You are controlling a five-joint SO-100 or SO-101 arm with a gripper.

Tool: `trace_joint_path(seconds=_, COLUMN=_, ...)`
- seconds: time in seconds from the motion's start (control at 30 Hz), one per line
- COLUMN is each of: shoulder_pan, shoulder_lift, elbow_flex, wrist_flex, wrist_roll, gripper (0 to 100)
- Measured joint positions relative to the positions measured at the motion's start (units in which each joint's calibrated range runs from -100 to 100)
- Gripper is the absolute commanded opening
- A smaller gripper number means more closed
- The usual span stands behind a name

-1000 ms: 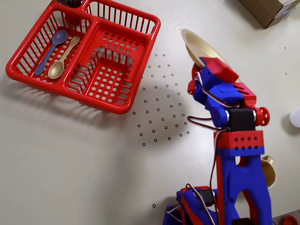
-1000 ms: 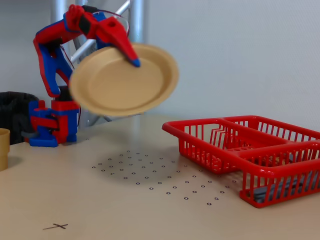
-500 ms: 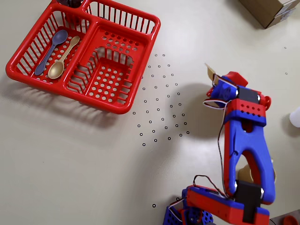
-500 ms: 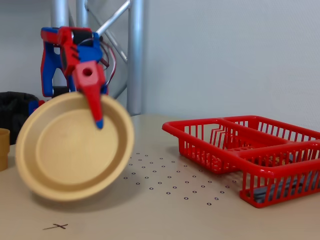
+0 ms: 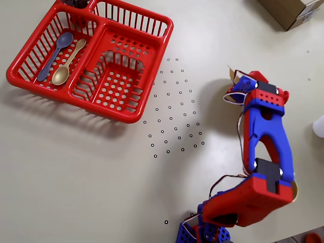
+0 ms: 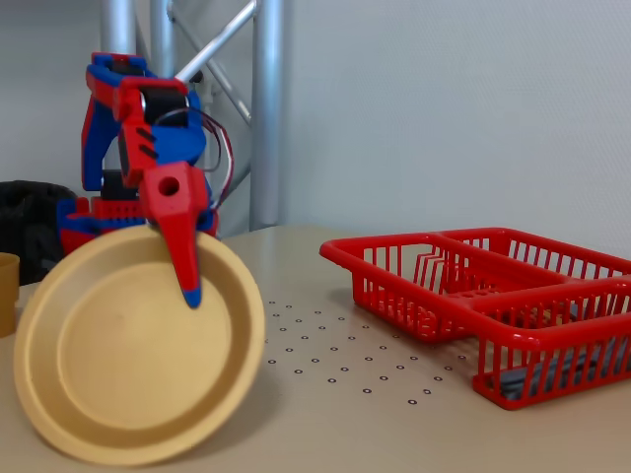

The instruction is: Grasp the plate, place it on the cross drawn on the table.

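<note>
The beige-yellow plate (image 6: 118,365) stands tilted on its edge at the left of the fixed view, its face toward the camera. My gripper (image 6: 191,288) is shut on its upper rim. One red finger with a blue tip (image 6: 184,258) lies over the front face and the other is hidden behind. I cannot tell if the lower rim touches the table (image 6: 325,434). In the overhead view the plate (image 5: 232,74) shows only as a thin sliver beside my gripper (image 5: 239,82), the rest hidden under the arm. I cannot make out the cross in either view.
A red basket (image 5: 126,115) stands at the upper left with a blue spoon (image 5: 55,50) and a beige spoon (image 5: 68,63); it is at the right in the fixed view (image 6: 394,266). A dot grid (image 5: 174,109) lies between. A cardboard box (image 5: 293,11) sits at top right. A beige cup (image 6: 6,292) is at the left edge.
</note>
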Motion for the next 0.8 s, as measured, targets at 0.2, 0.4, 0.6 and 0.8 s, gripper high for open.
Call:
trace_joint_path(seconds=0.2, shoulder_pan=0.0, shoulder_lift=6.3, elbow_flex=-3.4, wrist_flex=-5.6, wrist_roll=0.0, gripper=0)
trace_joint_path(seconds=0.4, shoulder_pan=0.8, shoulder_lift=9.4, elbow_flex=0.4, wrist_flex=-14.3, wrist_roll=2.1, gripper=0)
trace_joint_path(seconds=0.6, shoulder_pan=2.2, shoulder_lift=13.1, elbow_flex=8.9, wrist_flex=-26.1, wrist_roll=4.2, gripper=0)
trace_joint_path(seconds=0.8, shoulder_pan=2.3, shoulder_lift=14.6, elbow_flex=15.0, wrist_flex=-33.9, wrist_roll=4.2, gripper=7)
